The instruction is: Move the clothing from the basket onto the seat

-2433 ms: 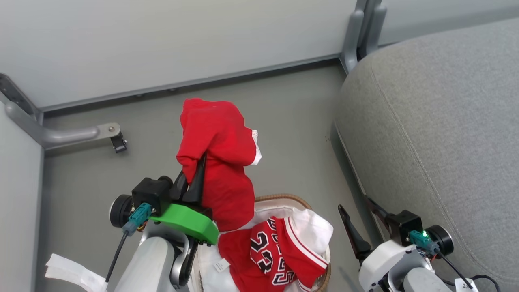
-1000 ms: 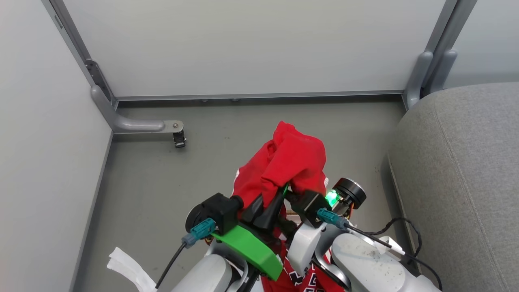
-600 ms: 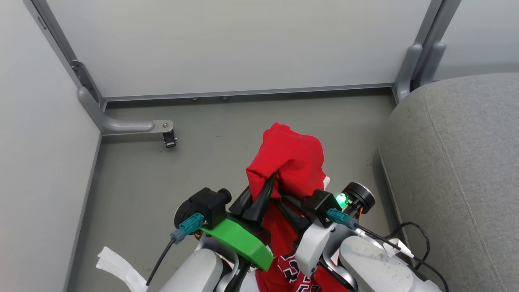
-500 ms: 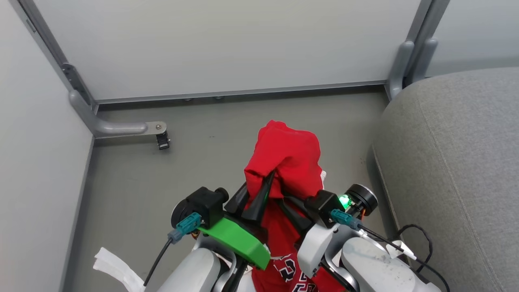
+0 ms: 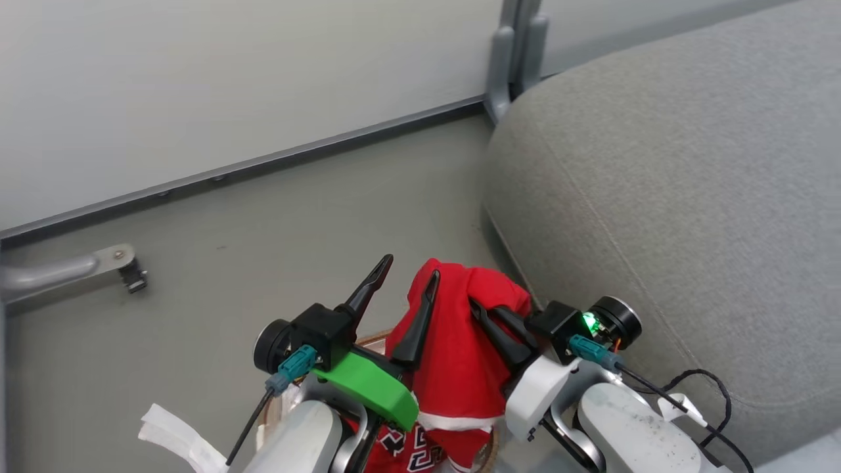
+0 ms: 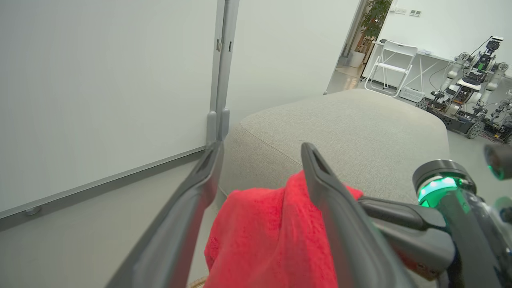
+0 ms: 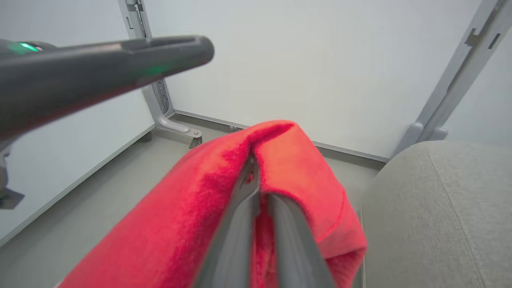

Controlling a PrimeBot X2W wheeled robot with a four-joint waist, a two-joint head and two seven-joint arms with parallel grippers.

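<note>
Clothing (image 5: 453, 374) hangs just beside the seat (image 5: 657, 164), pinched in the right gripper (image 5: 483, 314).
Right arm angles up toward the seat's near edge, fingers clamped tight on the clothing; left gripper (image 5: 401, 289) stands on the side away from the seat, fingers spread wide, holding nothing.

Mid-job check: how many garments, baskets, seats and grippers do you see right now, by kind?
red garments: 2, plain piece and numbered jersey
basket: 1
seat: 1
grippers: 2, left gripper and right gripper
total: 6
</note>
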